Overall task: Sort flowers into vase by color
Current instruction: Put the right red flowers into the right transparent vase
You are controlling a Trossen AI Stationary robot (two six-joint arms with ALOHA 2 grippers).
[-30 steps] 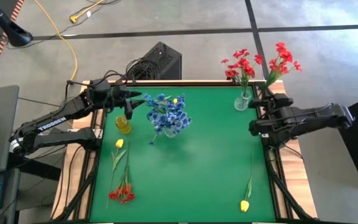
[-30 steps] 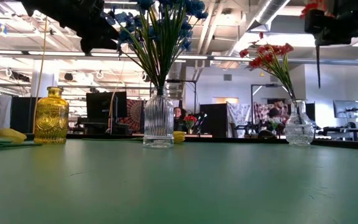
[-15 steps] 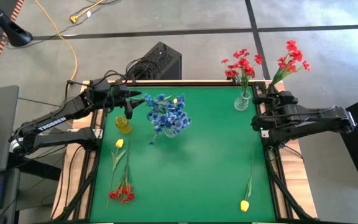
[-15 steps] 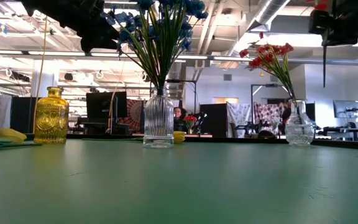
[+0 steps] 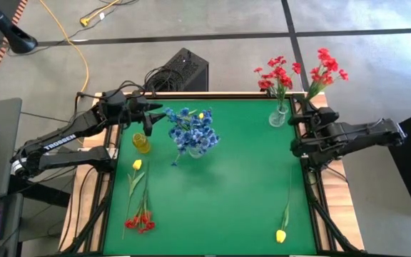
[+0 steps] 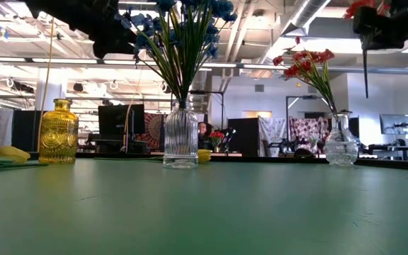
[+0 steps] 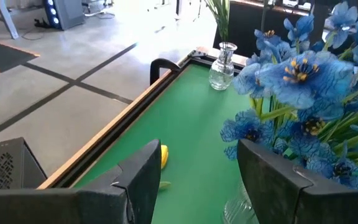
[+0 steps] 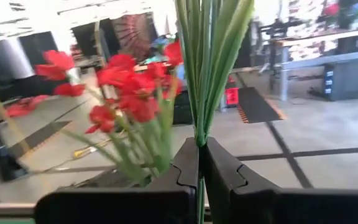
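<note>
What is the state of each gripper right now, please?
Left gripper: open, holding nothing, beside the blue flowers.
Right gripper: closed on a red flower sprig.

A bunch of blue flowers (image 5: pixel 193 131) stands upright in a ribbed clear vase (image 6: pixel 180 137), the landmark here, near the far middle of the green bench (image 5: pixel 212 200). Left of it sits an empty amber vase (image 5: pixel 141 143). To its right, near the far right corner, red flowers (image 5: pixel 277 73) stand in a small clear vase (image 5: pixel 277 116). Just beyond that, another red sprig (image 5: pixel 325 69) is pinched by its green stem between closed fingers (image 8: pixel 188 165), raised above the bench. Left and nearer than the ribbed vase lie a yellow bud (image 5: pixel 136 165) and a red sprig (image 5: pixel 140 220); another yellow bud (image 5: pixel 281 235) lies at the near right.
</note>
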